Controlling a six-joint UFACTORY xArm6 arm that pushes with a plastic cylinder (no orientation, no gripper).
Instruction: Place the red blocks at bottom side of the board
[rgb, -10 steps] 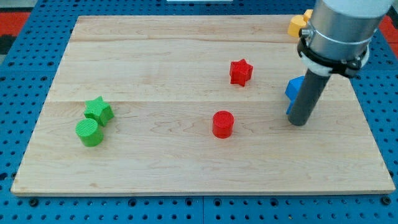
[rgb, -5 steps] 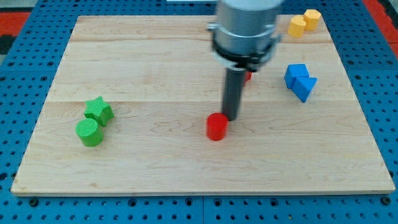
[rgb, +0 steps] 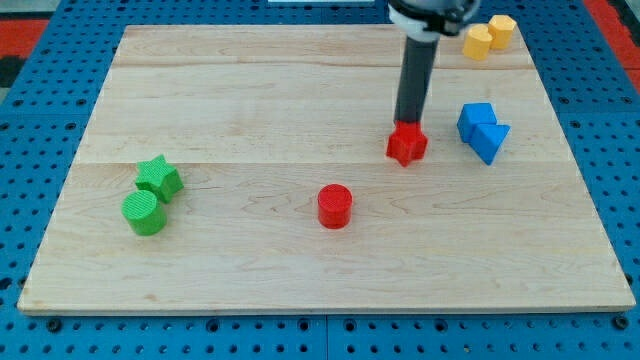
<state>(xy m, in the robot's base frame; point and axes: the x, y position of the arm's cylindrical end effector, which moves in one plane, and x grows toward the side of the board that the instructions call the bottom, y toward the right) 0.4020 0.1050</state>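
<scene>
A red star block (rgb: 406, 145) lies right of the board's centre. My tip (rgb: 407, 123) rests against its upper edge, the dark rod rising toward the view's top. A red cylinder (rgb: 334, 206) stands below and left of the star, near the middle of the wooden board (rgb: 300, 270), apart from the tip.
Two blue blocks (rgb: 483, 130) sit together right of the red star. Two yellow blocks (rgb: 487, 36) lie at the top right corner. A green star (rgb: 159, 177) and a green cylinder (rgb: 144, 213) touch at the left side.
My tip went from the blue blocks to the red cylinder, nudged it down-left, then moved up to the red star, which has shifted down and right.
</scene>
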